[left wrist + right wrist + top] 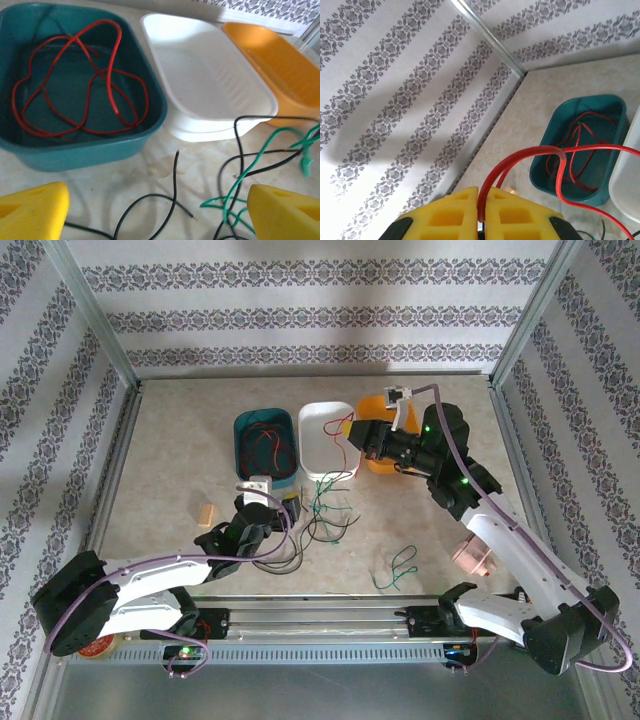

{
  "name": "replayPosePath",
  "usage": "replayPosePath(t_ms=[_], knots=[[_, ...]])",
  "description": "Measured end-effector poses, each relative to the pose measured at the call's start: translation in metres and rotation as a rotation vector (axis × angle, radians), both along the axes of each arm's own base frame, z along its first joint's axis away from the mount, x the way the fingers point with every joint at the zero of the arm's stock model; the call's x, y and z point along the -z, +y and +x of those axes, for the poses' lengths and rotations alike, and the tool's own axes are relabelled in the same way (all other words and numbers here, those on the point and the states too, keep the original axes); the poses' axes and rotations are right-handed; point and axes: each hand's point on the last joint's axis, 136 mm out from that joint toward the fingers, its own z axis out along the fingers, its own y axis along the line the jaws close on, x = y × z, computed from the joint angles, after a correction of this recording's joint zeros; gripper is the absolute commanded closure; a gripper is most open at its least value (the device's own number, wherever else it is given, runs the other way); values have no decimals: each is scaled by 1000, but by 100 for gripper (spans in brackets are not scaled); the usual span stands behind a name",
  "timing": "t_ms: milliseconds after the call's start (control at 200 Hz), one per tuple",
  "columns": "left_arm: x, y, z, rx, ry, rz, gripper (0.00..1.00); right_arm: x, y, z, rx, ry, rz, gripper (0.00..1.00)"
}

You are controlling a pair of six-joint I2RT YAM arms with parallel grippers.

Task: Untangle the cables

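One red cable (265, 445) lies coiled inside the teal tray (243, 430); it is also in the left wrist view (80, 85). A second red cable (343, 426) hangs over the white tray (325, 412), with my right gripper (362, 435) shut on it. The right wrist view has that cable (530, 152) pinched between the yellow pads of the gripper (481, 192). Black cable (175, 185) and green cable (250, 170) lie tangled on the table (325, 508) in front of the trays. My left gripper (280, 505) hovers low over them, open (157, 205), holding nothing. Another green cable (400, 565) lies apart, nearer the front.
An orange tray (372, 400) stands right of the white one, partly under the right arm. A small wooden block (207, 514) lies left of the left gripper. A pink roll (472, 557) sits beside the right arm. Metal frame posts and patterned walls ring the table.
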Motion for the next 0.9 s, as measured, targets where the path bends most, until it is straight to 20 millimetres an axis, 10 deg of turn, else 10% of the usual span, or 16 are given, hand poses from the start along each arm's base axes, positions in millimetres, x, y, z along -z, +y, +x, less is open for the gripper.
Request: replayPosePath(t_ms=[250, 580, 900], knots=[[2, 3, 0, -17, 4, -10, 9, 28, -28, 24, 247, 10, -170, 96], [0, 2, 0, -13, -2, -3, 9, 202, -46, 18, 330, 421, -381, 97], [-4, 2, 2, -19, -12, 1, 9, 189, -81, 9, 475, 390, -425, 96]])
